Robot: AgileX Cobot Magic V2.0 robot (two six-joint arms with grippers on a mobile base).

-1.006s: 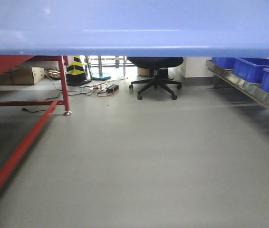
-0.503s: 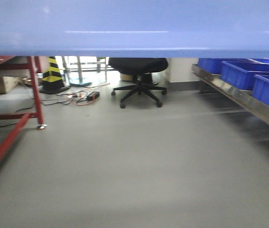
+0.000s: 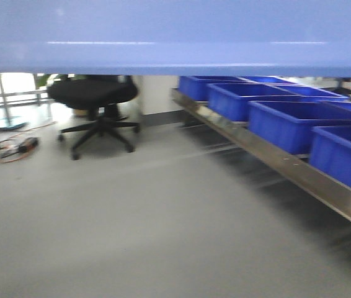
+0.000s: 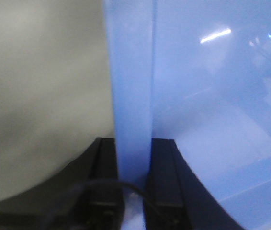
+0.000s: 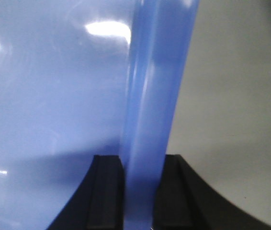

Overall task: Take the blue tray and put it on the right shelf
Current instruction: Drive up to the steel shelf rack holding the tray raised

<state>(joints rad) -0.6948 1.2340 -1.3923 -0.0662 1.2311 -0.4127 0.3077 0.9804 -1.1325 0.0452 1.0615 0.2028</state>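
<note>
Cables (image 3: 7, 146) lie in a loose tangle on the grey floor (image 3: 132, 236) at the far left of the front view. Just to their right stands a black office chair (image 3: 93, 93) on a five-spoke base. Across the whole top of this view, close to the camera, runs the pale blue tray (image 3: 175, 37), its long edge level, well above the floor. To the right, the right shelf (image 3: 287, 166) shows as a shiny steel rail running away on a diagonal. A row of deep, darker blue storage bins (image 3: 284, 124) sits on it. The tray is not on the shelf. This view is somewhat blurred.

In the left wrist view, grey floor fills the left side and the tray's glossy inside fills the right. The left gripper (image 4: 133, 143) is clamped on the tray's upright rim, one black finger (image 4: 104, 163) pressed to each face. A thin black wire (image 4: 102, 183) loops across the base of the gripper.

In the right wrist view, the tray's inside is on the left and floor on the right. The right gripper (image 5: 142, 160) pinches the opposite rim the same way, a black pad (image 5: 107, 191) tight against each side.
</note>
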